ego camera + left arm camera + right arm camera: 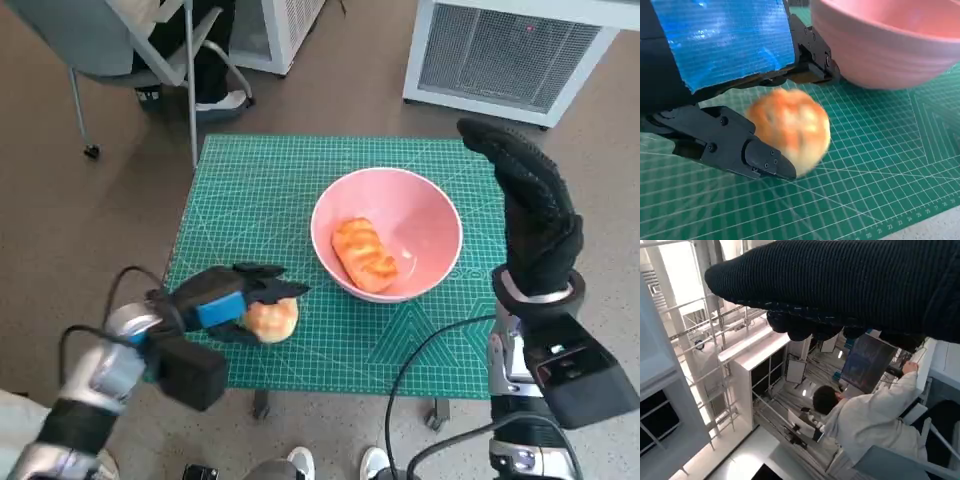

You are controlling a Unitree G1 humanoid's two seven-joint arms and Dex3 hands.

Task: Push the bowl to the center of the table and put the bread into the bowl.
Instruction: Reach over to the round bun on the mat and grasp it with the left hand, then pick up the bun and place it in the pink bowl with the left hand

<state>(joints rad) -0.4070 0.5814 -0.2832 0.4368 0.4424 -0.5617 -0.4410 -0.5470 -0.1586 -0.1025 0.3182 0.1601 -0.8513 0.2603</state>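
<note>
Head view: the pink bowl [387,233] is found near the middle of the green cutting mat [255,190], one bread roll [364,254] already inside. A second, round bun [272,319] lies by the left hand [238,297] at the mat's near edge — not yet delivered. The right hand [530,205] is raised, fingers extended, holding nothing.

Left wrist view: fingers [752,152] are open around the bun beside the bowl's wall.

Right wrist view: only glove, room and a seated person [867,417] are shown.

My right hand [535,215] wears matt knitted cloth; my left hand [232,300] has glossy tape; the bowl [430,215] looks smooth plastic.
</note>
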